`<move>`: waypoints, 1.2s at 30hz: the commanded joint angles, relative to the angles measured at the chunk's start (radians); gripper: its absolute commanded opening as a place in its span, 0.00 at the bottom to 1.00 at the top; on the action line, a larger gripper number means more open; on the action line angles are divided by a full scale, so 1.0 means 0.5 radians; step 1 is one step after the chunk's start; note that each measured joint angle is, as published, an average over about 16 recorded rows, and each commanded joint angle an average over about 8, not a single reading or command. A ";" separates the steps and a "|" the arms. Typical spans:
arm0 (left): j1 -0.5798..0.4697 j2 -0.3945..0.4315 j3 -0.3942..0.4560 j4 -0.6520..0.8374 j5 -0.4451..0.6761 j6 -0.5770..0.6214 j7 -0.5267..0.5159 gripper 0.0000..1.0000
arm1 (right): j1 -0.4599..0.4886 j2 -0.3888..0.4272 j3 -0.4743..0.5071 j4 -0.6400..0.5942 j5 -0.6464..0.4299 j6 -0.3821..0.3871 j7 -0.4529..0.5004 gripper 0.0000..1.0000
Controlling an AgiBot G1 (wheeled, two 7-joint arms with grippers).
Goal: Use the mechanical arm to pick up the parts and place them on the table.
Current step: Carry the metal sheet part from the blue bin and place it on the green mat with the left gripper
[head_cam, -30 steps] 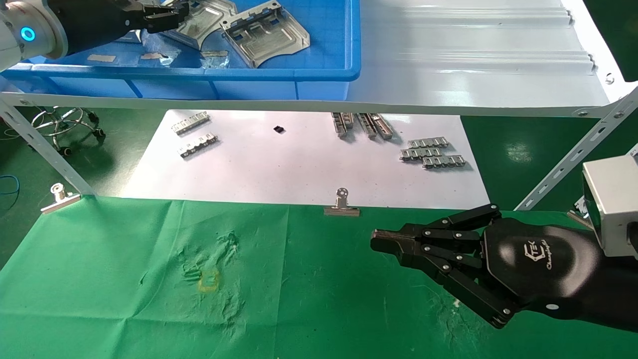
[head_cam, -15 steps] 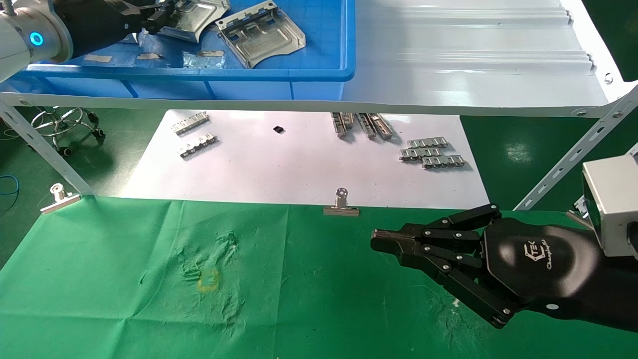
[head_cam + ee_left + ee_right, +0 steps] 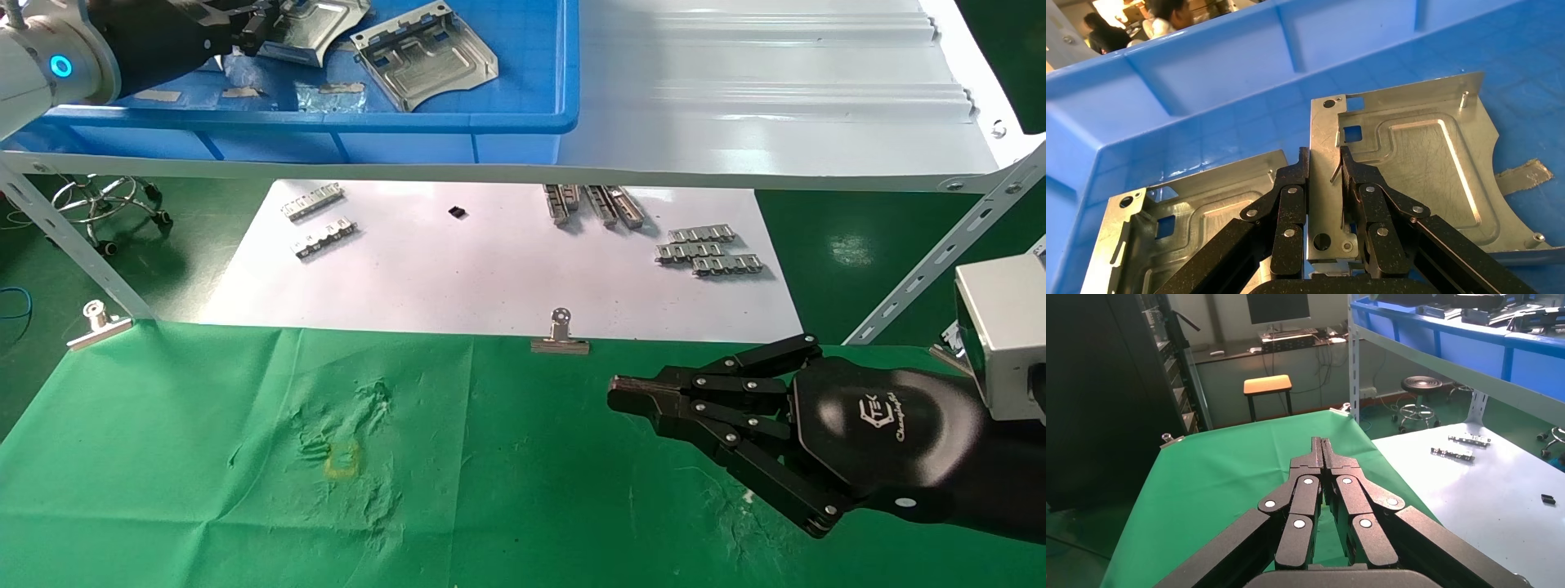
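A shelf holds a blue plastic tray (image 3: 458,122) above the green-clothed table (image 3: 204,490). Far left, inside the tray, the left gripper (image 3: 1324,160) pinches the upturned edge of one stamped metal plate (image 3: 1413,177); a second plate (image 3: 425,53) lies beside it on the tray floor. At right, the right gripper (image 3: 625,398) hovers over the cloth, fingers pressed together around nothing.

Several parts (image 3: 425,53) are lying in the tray (image 3: 523,122) on the shelf, behind the tabletop (image 3: 507,490).
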 commanded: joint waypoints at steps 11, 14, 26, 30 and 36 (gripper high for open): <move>-0.029 -0.081 -0.043 -0.083 -0.063 0.176 0.081 0.00 | 0.000 0.000 0.000 0.000 0.000 0.000 0.000 0.00; -0.037 -0.126 -0.056 -0.119 -0.083 0.296 0.125 0.00 | 0.000 0.000 0.000 0.000 0.000 0.000 0.000 0.00; 0.031 -0.390 -0.122 -0.328 -0.221 1.291 0.425 0.00 | 0.000 0.000 0.000 0.000 0.000 0.000 0.000 0.00; 0.080 -0.466 -0.121 -0.384 -0.248 1.663 0.560 0.00 | 0.000 0.000 0.000 0.000 0.000 0.000 0.000 0.00; 0.191 -0.555 -0.069 -0.525 -0.276 1.946 0.712 0.00 | 0.000 0.000 0.000 0.000 0.000 0.000 0.000 0.00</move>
